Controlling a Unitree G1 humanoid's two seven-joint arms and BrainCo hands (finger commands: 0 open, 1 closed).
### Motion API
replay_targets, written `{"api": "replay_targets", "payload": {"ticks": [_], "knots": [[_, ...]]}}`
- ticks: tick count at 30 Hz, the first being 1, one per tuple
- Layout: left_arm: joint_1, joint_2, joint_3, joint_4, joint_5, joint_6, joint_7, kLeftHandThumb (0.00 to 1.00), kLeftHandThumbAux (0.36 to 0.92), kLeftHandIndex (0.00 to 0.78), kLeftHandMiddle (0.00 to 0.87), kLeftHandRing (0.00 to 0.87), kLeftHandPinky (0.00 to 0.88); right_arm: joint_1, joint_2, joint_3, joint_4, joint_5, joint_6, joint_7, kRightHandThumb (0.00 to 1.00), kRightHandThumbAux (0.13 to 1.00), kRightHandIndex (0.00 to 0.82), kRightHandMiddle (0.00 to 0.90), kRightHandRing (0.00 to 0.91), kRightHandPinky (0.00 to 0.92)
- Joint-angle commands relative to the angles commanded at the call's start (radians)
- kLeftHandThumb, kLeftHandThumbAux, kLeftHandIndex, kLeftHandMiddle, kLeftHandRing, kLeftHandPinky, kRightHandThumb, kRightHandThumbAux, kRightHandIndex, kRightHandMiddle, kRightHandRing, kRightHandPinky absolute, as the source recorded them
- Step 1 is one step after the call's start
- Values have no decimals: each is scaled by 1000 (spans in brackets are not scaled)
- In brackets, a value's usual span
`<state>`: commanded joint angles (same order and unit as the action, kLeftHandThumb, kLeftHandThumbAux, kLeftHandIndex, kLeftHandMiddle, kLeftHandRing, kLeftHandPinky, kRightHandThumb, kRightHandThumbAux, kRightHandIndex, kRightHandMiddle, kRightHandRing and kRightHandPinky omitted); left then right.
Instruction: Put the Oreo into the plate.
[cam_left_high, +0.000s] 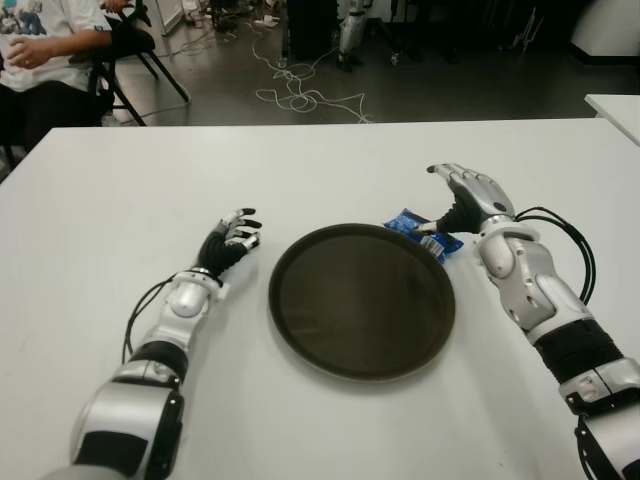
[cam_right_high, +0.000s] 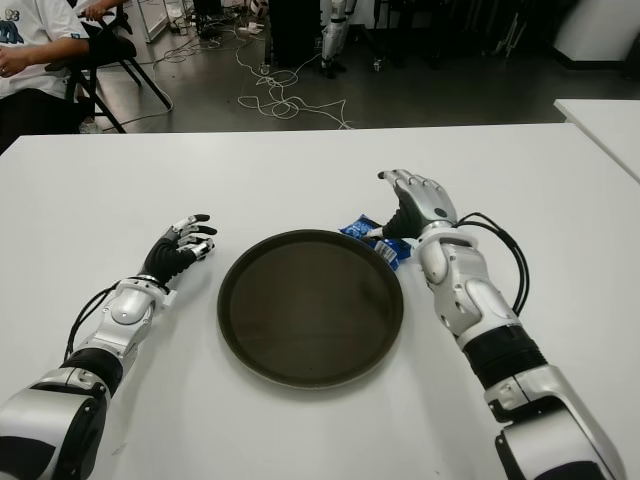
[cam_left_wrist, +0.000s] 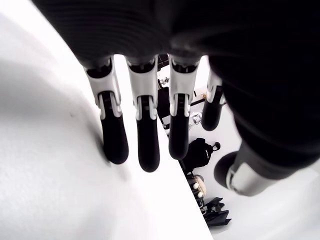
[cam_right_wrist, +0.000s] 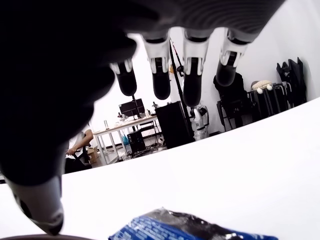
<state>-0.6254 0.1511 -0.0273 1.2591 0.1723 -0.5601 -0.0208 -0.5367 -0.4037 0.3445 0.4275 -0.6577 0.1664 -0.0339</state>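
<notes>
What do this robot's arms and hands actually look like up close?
Both arms are silver-grey shells with black ribbed sections and black cables looping outside. The left hand and right hand have several jointed fingers: silver-white segments ending in black rubbery fingertips, on dark palms.

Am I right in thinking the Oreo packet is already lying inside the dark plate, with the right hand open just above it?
Not quite: the Oreo packet lies on the white table, against the outer rim of the plate on the robot's right, as the left eye view shows. The right hand is indeed open above it.
</notes>
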Motion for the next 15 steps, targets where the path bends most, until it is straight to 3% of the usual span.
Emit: {"api": "replay_targets", "payload": {"ticks": [3,9,15], "knots": [[1,0,0,0,1,2,2,476,658,184,285,325,370,-31,11,5,66,-2,-13,-9,0,720,174,170,155,112],[2,0,3,-2,-5,-6,-12,475,654,191,294,332,381,-38,16,2,112,12,-61,-21,0,725,200,181,171,136],[4,-2,12,-4,-17,-13,-31,492,653,194,301,337,383,-45,22,0,132,15,-73,-17,0,721,173,155,152,109]]}}
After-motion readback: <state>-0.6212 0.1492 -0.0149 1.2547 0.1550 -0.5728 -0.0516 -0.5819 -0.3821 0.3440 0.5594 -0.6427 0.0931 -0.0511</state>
